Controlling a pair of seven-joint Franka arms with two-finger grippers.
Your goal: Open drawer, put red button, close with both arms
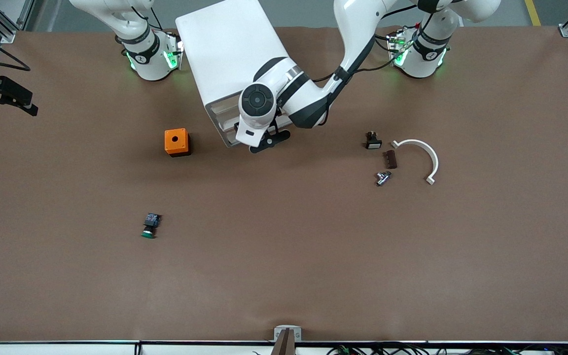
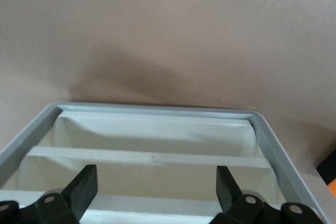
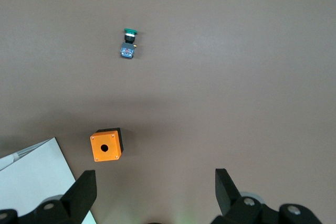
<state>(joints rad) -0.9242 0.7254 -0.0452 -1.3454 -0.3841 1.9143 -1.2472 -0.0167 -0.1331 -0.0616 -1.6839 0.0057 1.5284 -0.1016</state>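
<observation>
The white cabinet (image 1: 230, 54) stands between the arm bases. Its pale beige drawer fronts (image 2: 152, 174) sit in a grey frame (image 2: 157, 109), and no drawer stands pulled out. My left gripper (image 1: 265, 141) is at the cabinet's front; in the left wrist view (image 2: 156, 190) it is open and empty, its fingers (image 2: 84, 187) spread before a drawer front. My right gripper (image 3: 156, 192) is open and empty, high over the table by the cabinet's corner (image 3: 37, 177); the front view shows it at its left edge. The red button shows in no view.
An orange box with a hole (image 1: 176, 142) stands beside the cabinet. A green-capped button (image 1: 150, 226) lies nearer the camera. Toward the left arm's end lie a small black part (image 1: 372, 141), a brown block (image 1: 391, 159), a metal piece (image 1: 383, 177) and a white curved piece (image 1: 432, 153).
</observation>
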